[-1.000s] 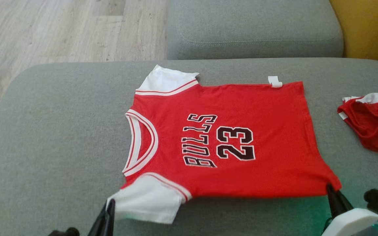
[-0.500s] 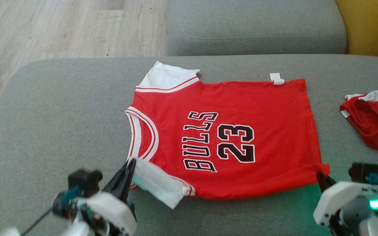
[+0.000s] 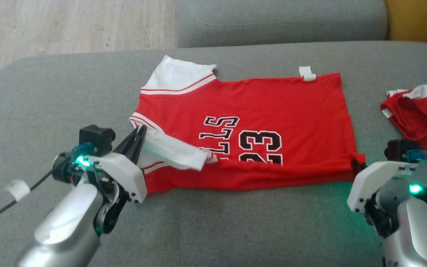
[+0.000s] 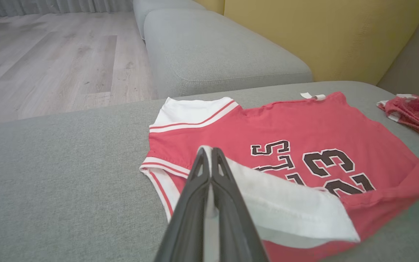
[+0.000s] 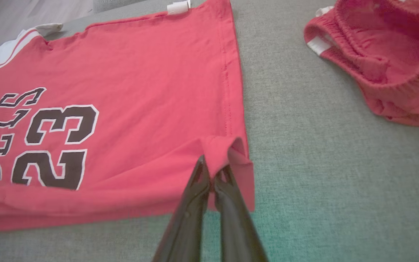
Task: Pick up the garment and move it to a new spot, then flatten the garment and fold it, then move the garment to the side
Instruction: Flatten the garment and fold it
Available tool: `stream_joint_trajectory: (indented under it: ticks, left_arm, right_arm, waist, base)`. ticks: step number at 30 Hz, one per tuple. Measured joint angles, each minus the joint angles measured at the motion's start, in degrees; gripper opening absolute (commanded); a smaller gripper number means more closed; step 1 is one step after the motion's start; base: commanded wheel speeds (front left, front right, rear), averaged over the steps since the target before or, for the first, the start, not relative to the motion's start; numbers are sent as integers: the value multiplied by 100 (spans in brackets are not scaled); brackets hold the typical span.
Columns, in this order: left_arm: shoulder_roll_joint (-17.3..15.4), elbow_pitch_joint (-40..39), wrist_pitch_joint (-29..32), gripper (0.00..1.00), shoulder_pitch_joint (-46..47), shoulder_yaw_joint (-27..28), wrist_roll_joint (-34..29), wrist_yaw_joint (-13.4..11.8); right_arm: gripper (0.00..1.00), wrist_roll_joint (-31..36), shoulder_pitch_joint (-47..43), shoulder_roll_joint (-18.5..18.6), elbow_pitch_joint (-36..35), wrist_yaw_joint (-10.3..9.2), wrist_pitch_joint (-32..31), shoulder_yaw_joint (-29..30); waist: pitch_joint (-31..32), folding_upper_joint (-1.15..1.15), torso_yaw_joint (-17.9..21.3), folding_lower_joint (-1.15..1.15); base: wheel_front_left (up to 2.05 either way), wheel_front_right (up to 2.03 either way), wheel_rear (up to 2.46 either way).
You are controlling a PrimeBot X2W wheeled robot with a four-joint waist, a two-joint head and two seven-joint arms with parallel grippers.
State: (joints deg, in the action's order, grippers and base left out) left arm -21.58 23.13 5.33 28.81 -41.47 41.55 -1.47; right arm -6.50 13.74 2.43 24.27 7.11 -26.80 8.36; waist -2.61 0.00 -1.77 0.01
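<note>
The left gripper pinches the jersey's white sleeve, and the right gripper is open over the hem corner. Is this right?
Not quite: the right gripper is shut on the hem corner of the jersey, as the right wrist view shows. The left gripper does pinch the white sleeve.

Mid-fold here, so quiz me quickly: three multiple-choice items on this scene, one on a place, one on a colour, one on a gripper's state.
1. Where does the crumpled red garment lie?
A) on the floor
B) on the grey cushion, to the robot's right of the jersey
C) under the jersey

2. What colour is the sleeve that the left gripper pinches?
A) white
B) yellow
C) black

3. How is the right gripper?
A) open above the cushion
B) shut on the crumpled garment
C) shut on the jersey's hem corner

Answers:
1 B: the head view shows it past the jersey's hem, apart from it.
2 A: the left wrist view shows white cloth between the closed fingers.
3 C: the right wrist view shows red hem bunched between the fingers.
</note>
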Motion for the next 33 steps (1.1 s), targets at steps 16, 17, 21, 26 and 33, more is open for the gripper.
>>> stream_joint_trajectory:
  ticks: [16,17,21,26,33]
  left_arm:
    - [304,1080,-644,0,656,-22,-127,369]
    - [325,1144,-688,0,667,-23,-127,404]
    - [414,1294,-1033,100,689,-24,-130,506]
    - [474,1371,-1415,100,728,24,-118,561]
    - [457,1071,-1730,100,515,257,102,575]
  right_arm:
    - [20,-65,673,5,898,0,492,-14]
    - [41,-66,701,7,932,0,557,-22]
    - [100,-83,747,8,1026,0,782,-47]
    - [100,-236,786,11,1071,0,1121,-18]
    - [100,-435,542,13,605,0,1699,41]
  waist:
    - [-272,0,179,0]
    - [-271,0,186,-1]
    - [-248,0,211,-1]
    - [-156,0,198,-1]
    - [60,0,125,-1]
  base:
    - [0,0,0]
    - [0,0,0]
    - [0,0,0]
    - [0,0,0]
    - [0,0,0]
